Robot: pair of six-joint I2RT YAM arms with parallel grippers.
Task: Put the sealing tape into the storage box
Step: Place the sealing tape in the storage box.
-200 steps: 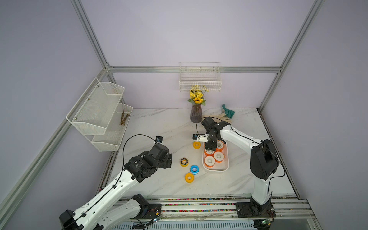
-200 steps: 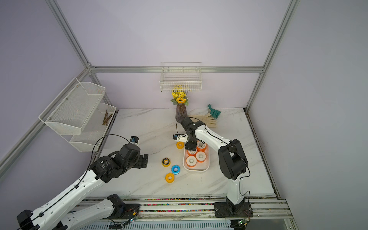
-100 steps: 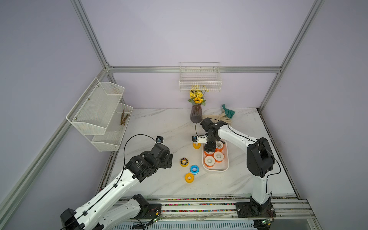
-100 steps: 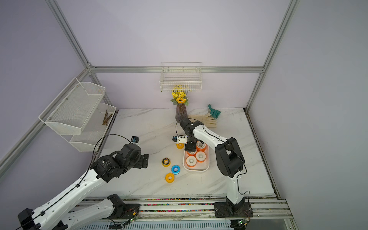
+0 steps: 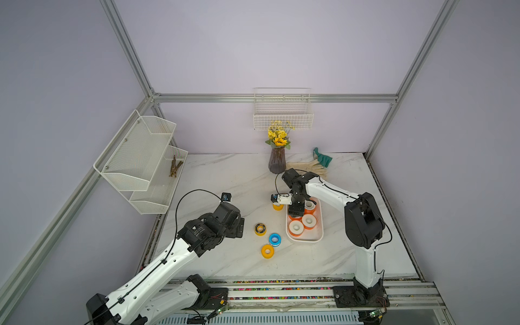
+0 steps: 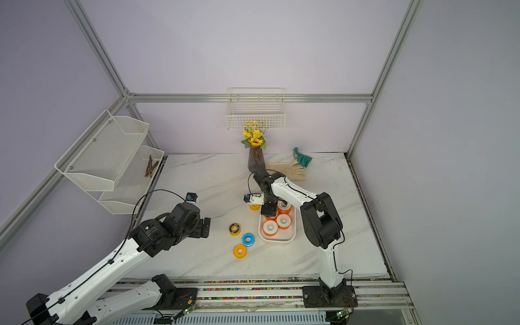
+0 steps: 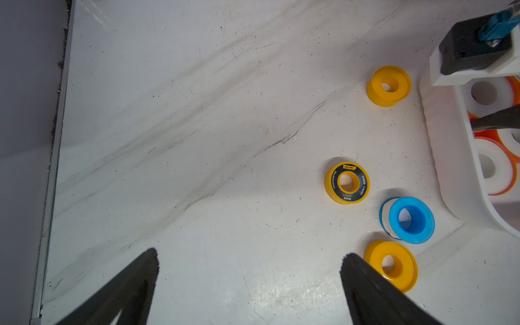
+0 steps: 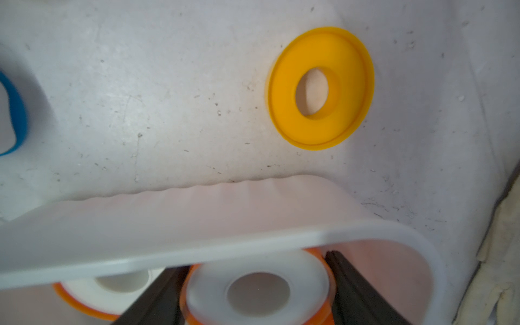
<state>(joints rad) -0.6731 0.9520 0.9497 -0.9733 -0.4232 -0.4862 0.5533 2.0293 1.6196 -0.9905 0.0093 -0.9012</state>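
**Right hand** [image 8: 254, 263] grips 1 orange sealing tape spool [image 8: 205, 295] inside the storage box [image 5: 308, 235], beside 3 other orange spools [image 5: 295, 226] [image 5: 308, 221] [image 5: 310, 204]. **Left hand** [image 7: 250, 253] hangs open above the table [image 5: 225, 174]. On the table outside the box lie 2 yellow spools [image 5: 267, 250] [image 5: 278, 207], 1 blue spool [image 5: 274, 239] and 1 black-yellow spool [image 5: 260, 228].

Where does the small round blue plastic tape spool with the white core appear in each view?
In a top view: the blue spool lies on the white marble table, between a black-and-yellow round spool and a plain yellow round spool.
In a top view: the same place.
Left wrist: between the same two spools.
Right wrist: only a blue arc, cut by the frame's edge.
Shared landmark: the shallow white plastic tub.
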